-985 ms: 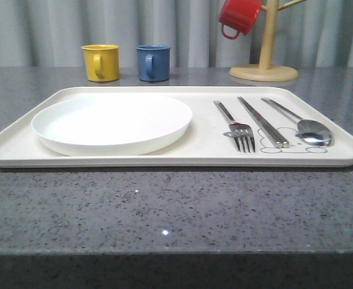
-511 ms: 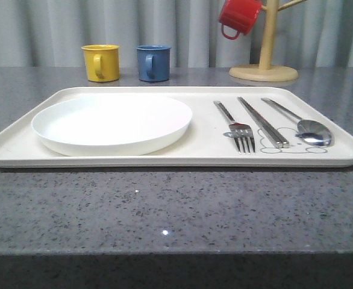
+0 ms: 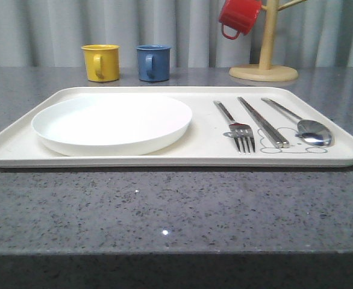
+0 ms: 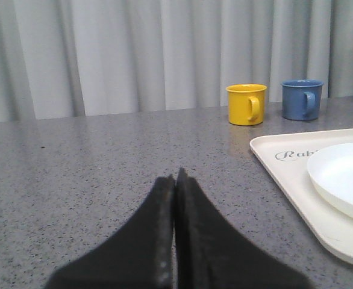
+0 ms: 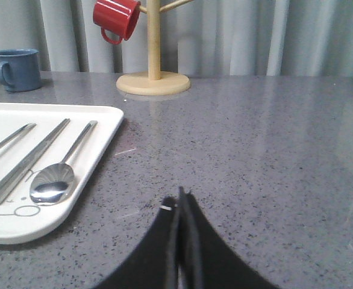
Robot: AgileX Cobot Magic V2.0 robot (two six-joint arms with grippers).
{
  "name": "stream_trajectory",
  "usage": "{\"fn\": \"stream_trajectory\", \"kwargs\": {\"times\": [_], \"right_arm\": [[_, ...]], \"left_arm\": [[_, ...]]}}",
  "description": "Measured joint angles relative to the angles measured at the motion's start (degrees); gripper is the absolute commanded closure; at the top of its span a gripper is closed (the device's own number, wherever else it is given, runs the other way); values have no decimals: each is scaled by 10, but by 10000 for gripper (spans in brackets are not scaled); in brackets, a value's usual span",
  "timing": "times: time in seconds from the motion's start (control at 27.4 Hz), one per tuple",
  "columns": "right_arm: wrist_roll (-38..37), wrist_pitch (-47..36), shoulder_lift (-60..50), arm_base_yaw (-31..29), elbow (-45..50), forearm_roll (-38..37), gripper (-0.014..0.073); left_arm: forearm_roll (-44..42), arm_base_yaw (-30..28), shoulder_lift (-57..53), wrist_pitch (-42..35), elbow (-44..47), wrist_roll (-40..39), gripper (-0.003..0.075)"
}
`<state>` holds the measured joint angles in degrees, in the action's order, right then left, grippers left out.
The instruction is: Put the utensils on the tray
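Observation:
The cream tray [image 3: 182,158] lies across the grey table. On its right part lie the silver fork [image 3: 237,128], the pair of chopsticks [image 3: 262,122] and the spoon [image 3: 303,124], side by side. The spoon [image 5: 57,177] and chopsticks [image 5: 29,160] lie on the tray [image 5: 98,129] in the right wrist view too. My right gripper [image 5: 179,195] is shut and empty over bare table to the right of the tray. My left gripper [image 4: 175,177] is shut and empty over bare table to the left of the tray [image 4: 285,174].
A white plate [image 3: 112,123] fills the tray's left part. Behind the tray stand a yellow mug [image 3: 101,62] and a blue mug [image 3: 153,62]. A wooden mug tree [image 3: 264,66] with a red mug [image 3: 238,17] hanging on it stands at the back right.

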<state>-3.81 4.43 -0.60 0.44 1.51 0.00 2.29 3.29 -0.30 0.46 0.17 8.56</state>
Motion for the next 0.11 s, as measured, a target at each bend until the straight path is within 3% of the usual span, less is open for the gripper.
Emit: {"fn": "stream_trajectory", "kwargs": {"times": [0.11], "right_arm": [[0, 0, 0, 0, 0, 0, 662]], "left_arm": [[0, 0, 0, 0, 0, 0, 738]]}}
